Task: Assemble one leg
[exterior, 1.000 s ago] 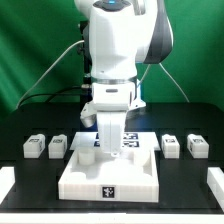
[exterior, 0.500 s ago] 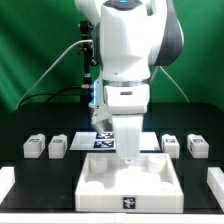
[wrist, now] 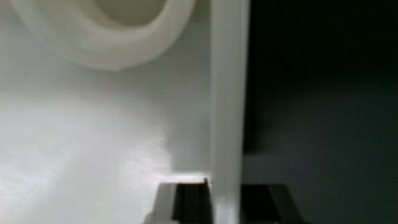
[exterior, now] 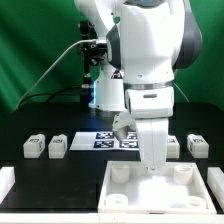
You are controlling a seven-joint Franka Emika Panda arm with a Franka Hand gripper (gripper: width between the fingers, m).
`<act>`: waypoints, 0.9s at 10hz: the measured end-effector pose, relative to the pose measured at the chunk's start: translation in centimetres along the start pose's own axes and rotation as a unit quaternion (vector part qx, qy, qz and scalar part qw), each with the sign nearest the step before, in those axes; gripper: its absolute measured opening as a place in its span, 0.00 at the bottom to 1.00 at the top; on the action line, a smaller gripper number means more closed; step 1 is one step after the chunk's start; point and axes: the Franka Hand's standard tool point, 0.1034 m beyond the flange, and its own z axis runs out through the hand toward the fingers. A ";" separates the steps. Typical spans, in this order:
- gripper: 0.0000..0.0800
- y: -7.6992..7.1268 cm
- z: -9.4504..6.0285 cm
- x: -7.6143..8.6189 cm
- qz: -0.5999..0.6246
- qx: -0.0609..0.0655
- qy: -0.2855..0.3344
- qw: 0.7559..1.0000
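Note:
My gripper [exterior: 152, 166] is shut on the back rim of the large white tabletop panel [exterior: 130, 195], which lies low in the exterior view, right of centre. In the wrist view the rim wall [wrist: 228, 100] runs between my two dark fingers [wrist: 185, 203], and a round socket [wrist: 134, 30] shows in the panel. Two legs, small white blocks with tags, stand at the exterior view's left [exterior: 34, 147] [exterior: 58, 146]. Another leg [exterior: 198, 145] stands at the right. A fourth beside it is partly hidden behind my arm.
The marker board [exterior: 105, 140] lies flat behind the panel, at the middle of the black table. White blocks sit at the table's front left edge [exterior: 5, 181] and front right edge [exterior: 216, 178]. Cables hang behind the arm.
My gripper has moved to the exterior view's right and toward the front, and the tabletop panel has slid with it from the centre to the lower right.

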 end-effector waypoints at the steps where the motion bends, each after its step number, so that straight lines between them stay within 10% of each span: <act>1: 0.08 0.1 0.0 0.5 -0.004 0.004 -0.001 1.000; 8: 0.08 0.1 0.1 1.4 -0.010 0.016 -0.002 1.000; 9: 0.33 0.1 0.1 1.3 -0.009 0.016 -0.002 1.000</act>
